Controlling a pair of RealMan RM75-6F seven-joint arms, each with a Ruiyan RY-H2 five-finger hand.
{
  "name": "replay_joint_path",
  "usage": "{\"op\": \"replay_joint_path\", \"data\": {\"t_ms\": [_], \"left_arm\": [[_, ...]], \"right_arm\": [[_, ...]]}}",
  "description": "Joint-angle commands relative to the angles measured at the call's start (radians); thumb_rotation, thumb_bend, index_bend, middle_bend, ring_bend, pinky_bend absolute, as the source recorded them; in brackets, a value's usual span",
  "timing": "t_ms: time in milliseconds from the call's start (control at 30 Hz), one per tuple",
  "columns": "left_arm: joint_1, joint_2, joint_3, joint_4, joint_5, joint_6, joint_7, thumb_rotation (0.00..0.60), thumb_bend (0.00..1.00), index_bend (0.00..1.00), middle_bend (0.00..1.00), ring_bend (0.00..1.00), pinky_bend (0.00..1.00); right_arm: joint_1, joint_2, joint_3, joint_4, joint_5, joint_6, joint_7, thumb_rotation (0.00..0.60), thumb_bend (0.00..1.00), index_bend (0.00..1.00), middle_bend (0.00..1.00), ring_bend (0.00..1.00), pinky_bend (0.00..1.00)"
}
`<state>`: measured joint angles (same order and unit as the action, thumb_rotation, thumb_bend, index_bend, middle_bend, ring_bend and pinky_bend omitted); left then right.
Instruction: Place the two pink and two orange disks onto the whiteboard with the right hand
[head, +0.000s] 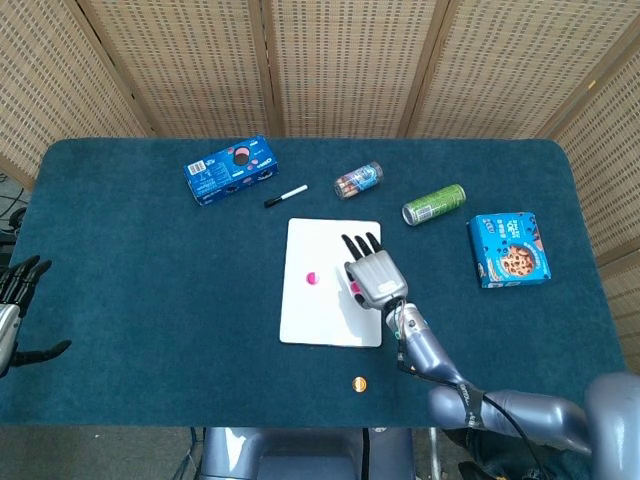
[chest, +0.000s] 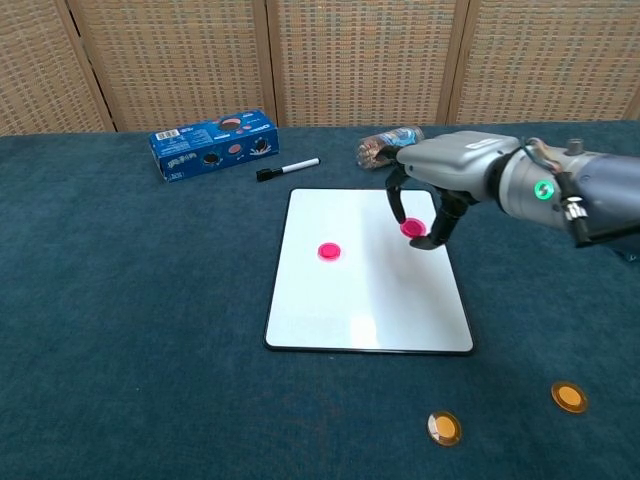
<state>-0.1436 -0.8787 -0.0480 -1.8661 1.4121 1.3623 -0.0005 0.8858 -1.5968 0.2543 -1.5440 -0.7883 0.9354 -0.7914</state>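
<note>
**Right hand over whiteboard, pink disk in grasp**

Right hand (chest: 432, 196): poised above the right half of the whiteboard (chest: 368, 300), fingers pointing mostly forward, pinching a pink disk (chest: 412, 228) between thumb and a finger. The disk is above the board's upper right area, not touching the board. In the head view the right hand (head: 374, 274) covers most of this disk.

Second pink disk (chest: 329, 251): lying flat on the whiteboard, to the left of the right hand and well apart from it.

Orange disks: two, both on the blue surface (chest: 130, 330), off the board and nearer the robot than the hand. One orange disk (chest: 444, 428) lies just below the board's near right corner; the other orange disk (chest: 569, 397) lies further right. The head view shows only one of them.

Left hand (head: 14, 308): at the far left edge of the head view, fingers spread, holding nothing.

Beyond the hand, along the far side: a clear jar (head: 359, 181) lying on its side, a black marker (chest: 287, 168), a blue cookie box (chest: 213, 144). To the right: a green can (head: 433, 204) on its side and a blue cookie pack (head: 509, 250).
</note>
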Motion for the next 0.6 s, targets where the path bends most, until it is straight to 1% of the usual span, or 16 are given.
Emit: {"op": "replay_joint_path", "data": {"t_ms": [33,100,133,167,267,333,400,500,533,567,600], "left_arm": [[-0.007,0.001,-0.006,0.004,-0.017,-0.013,-0.004,0.6,0.0,0.0,0.0,0.0,0.0],[-0.01,0.002,-0.008,0.006,-0.025,-0.019,-0.007,0.6,0.0,0.0,0.0,0.0,0.0],[-0.011,0.003,-0.009,0.006,-0.027,-0.021,-0.009,0.6,0.0,0.0,0.0,0.0,0.0],[-0.011,0.004,-0.009,0.006,-0.029,-0.022,-0.01,0.6,0.0,0.0,0.0,0.0,0.0],[-0.011,0.005,-0.009,0.007,-0.029,-0.022,-0.013,0.6,0.0,0.0,0.0,0.0,0.0],[-0.011,0.006,-0.008,0.007,-0.026,-0.022,-0.014,0.6,0.0,0.0,0.0,0.0,0.0],[-0.011,0.006,-0.006,0.007,-0.022,-0.024,-0.015,0.6,0.0,0.0,0.0,0.0,0.0],[-0.01,0.005,-0.003,0.006,-0.013,-0.021,-0.013,0.6,0.0,0.0,0.0,0.0,0.0],[-0.01,0.005,-0.002,0.006,-0.011,-0.02,-0.012,0.6,0.0,0.0,0.0,0.0,0.0],[-0.009,0.004,-0.001,0.005,-0.007,-0.018,-0.01,0.6,0.0,0.0,0.0,0.0,0.0],[-0.008,0.004,0.0,0.004,-0.005,-0.016,-0.009,0.6,0.0,0.0,0.0,0.0,0.0]], "right_arm": [[0.049,-0.05,0.027,0.05,0.094,0.022,-0.06,0.6,0.27,0.25,0.0,0.0,0.0],[0.062,-0.059,0.031,0.056,0.121,0.049,-0.079,0.6,0.15,0.04,0.0,0.0,0.0],[0.065,-0.059,0.031,0.057,0.124,0.059,-0.081,0.6,0.11,0.0,0.0,0.0,0.0],[0.066,-0.054,0.029,0.052,0.125,0.068,-0.081,0.6,0.09,0.0,0.0,0.0,0.0],[0.056,-0.024,0.018,0.012,0.12,0.083,-0.071,0.6,0.1,0.0,0.0,0.0,0.0],[0.032,0.025,0.005,-0.054,0.081,0.093,-0.036,0.6,0.1,0.0,0.0,0.0,0.0],[-0.01,0.091,-0.025,-0.132,0.004,0.107,0.018,0.6,0.1,0.0,0.0,0.0,0.0],[-0.08,0.179,-0.083,-0.213,-0.13,0.131,0.107,0.6,0.1,0.01,0.0,0.0,0.0],[-0.1,0.201,-0.101,-0.226,-0.169,0.139,0.134,0.6,0.1,0.02,0.0,0.0,0.0],[-0.134,0.236,-0.134,-0.246,-0.224,0.151,0.174,0.6,0.11,0.04,0.0,0.0,0.0],[-0.155,0.258,-0.156,-0.255,-0.261,0.157,0.204,0.6,0.11,0.08,0.0,0.0,0.0]]}}
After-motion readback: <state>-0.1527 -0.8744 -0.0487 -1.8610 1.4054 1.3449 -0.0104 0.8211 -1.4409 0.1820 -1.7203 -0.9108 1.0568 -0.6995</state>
